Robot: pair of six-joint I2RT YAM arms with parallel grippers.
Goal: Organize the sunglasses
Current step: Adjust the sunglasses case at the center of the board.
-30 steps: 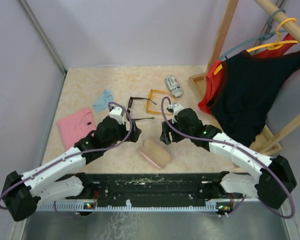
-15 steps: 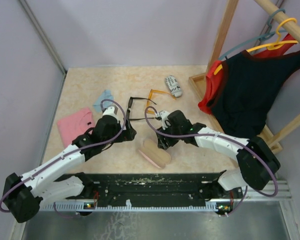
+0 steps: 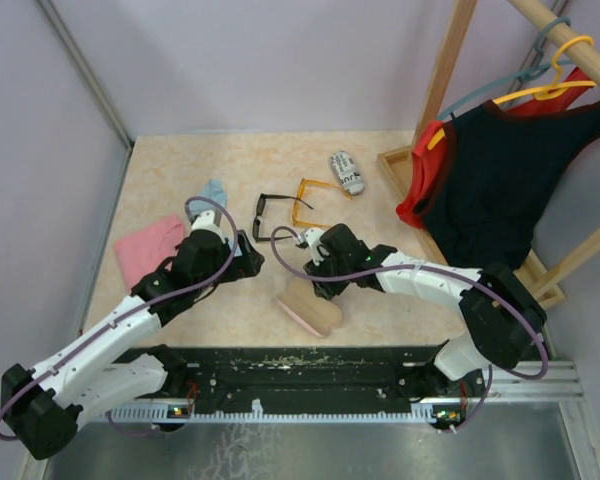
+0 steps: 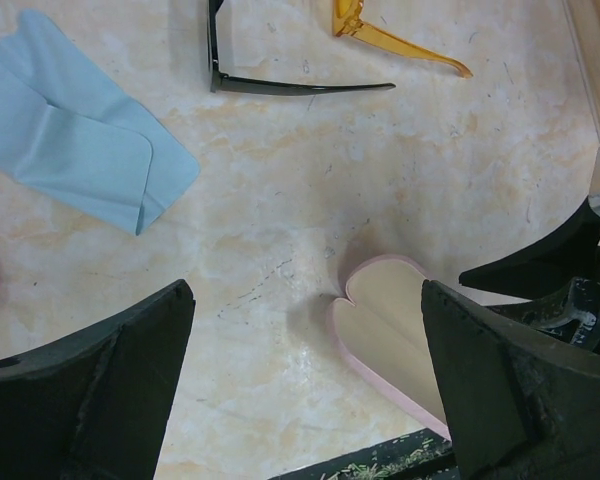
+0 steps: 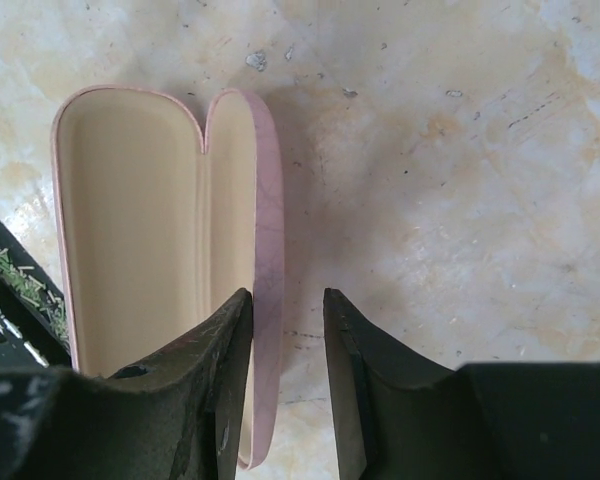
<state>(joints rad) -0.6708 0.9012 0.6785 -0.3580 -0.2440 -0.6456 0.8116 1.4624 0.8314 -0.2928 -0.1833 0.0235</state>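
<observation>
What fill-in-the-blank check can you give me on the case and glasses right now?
The pink case lies open and ___ inside.
Between the blue cloth and the orange sunglasses lie the ___ sunglasses.
The right gripper straddles one wall of the case, while the left gripper hangs wide ___.
Missing: empty; black; open.

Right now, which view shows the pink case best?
Right wrist: the open pink case sits close up, its cream lining plain. Left wrist catches only one end beside a claw finger; top external shows it small.
</observation>
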